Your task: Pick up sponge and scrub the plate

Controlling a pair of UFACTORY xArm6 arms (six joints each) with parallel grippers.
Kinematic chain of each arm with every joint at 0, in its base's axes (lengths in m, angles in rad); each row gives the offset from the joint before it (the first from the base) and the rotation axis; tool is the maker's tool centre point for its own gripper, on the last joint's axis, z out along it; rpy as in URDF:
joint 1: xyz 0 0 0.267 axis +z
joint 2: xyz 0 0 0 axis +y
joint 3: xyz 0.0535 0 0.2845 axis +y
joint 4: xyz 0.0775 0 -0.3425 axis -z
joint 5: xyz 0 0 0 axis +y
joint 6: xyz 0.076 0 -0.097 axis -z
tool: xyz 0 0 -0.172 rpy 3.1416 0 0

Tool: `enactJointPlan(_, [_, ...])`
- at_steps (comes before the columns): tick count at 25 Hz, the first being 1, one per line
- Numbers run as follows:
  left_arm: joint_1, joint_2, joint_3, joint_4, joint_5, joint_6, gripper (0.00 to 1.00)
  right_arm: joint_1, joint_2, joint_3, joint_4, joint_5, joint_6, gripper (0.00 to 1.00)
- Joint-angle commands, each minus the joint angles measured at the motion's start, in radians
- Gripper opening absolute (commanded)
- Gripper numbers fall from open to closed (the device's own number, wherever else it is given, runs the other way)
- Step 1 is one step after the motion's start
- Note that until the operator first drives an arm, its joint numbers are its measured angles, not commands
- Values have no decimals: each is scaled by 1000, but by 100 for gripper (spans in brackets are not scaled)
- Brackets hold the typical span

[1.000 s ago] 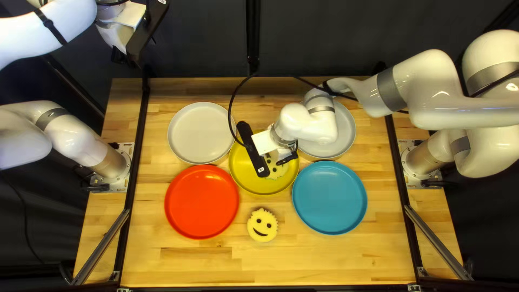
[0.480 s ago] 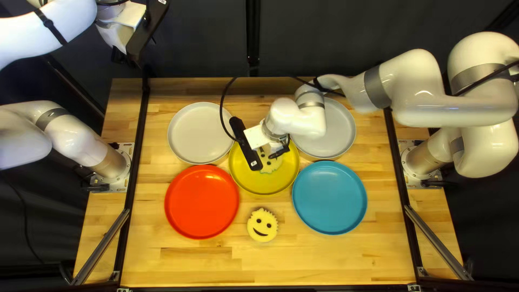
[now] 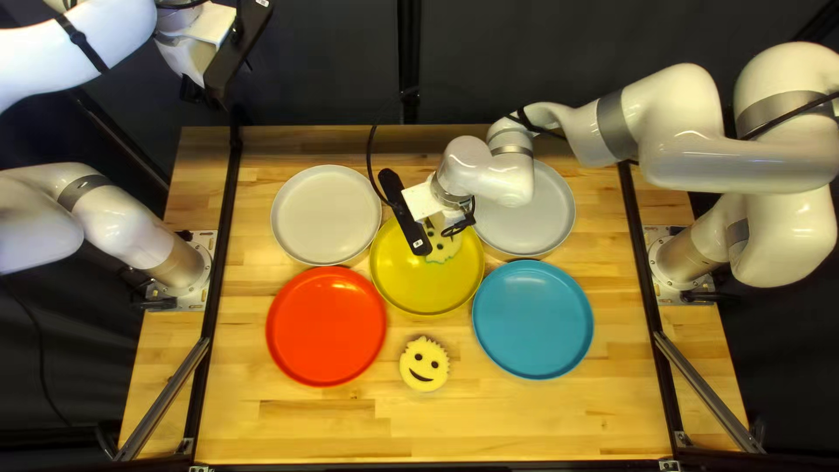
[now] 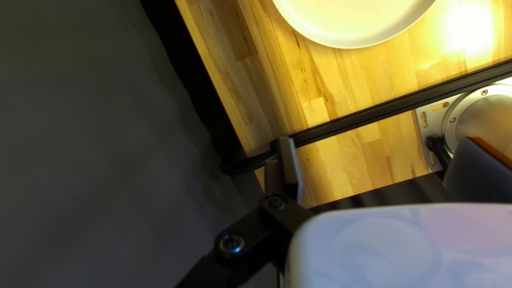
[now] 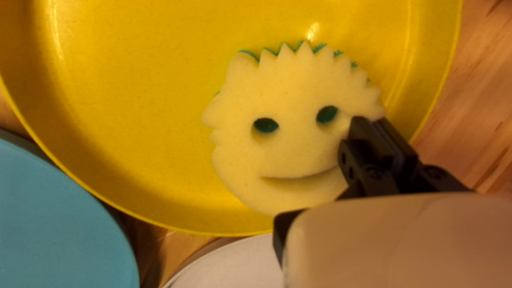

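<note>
- Left pincer (image 3: 190,89): raised by the table's far left corner, well apart from the right pincer (image 3: 459,227). Its own wrist view shows its fingers spread wide, with wood and the black rail (image 4: 373,111) in sight beyond them.
- Red plate (image 3: 326,326): left of the right pincer and toward the near edge of the table (image 3: 524,428).
- Left grey plate (image 3: 323,214): left of the right pincer, apart from it; it also shows ahead of the left pincer.
- Spare sponge (image 3: 425,364): on the wood, nearer the near edge than the right pincer, face up, between the red and blue plates.
- Yellow plate (image 3: 426,293): below the right pincer, reaching out from under it toward the near edge.
- Sponge (image 5: 293,96): in the yellow plate, at the right pincer's tips, smiling face up, green underside peeping out along the spiky edge.
- Right pincer: pinching the sponge near its edge, just beside one eye, the fingers almost together.
- Right grey plate (image 3: 555,210): right of the right pincer, partly covered by the right arm (image 3: 734,166).
- Blue plate (image 3: 533,319): right of the right pincer and toward the near edge.
</note>
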Motion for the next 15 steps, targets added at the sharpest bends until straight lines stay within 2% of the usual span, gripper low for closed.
enactJointPlan(1, [0,0,0,0,0,0,100,33,-12,18,-21,4,32,0])
enactJointPlan(9, [0,0,0,0,0,0,100,95,-30,41,-63,13,108,0])
enactJointPlan(15, [0,0,0,0,0,0,100,29,-39,56,-34,3,29,0])
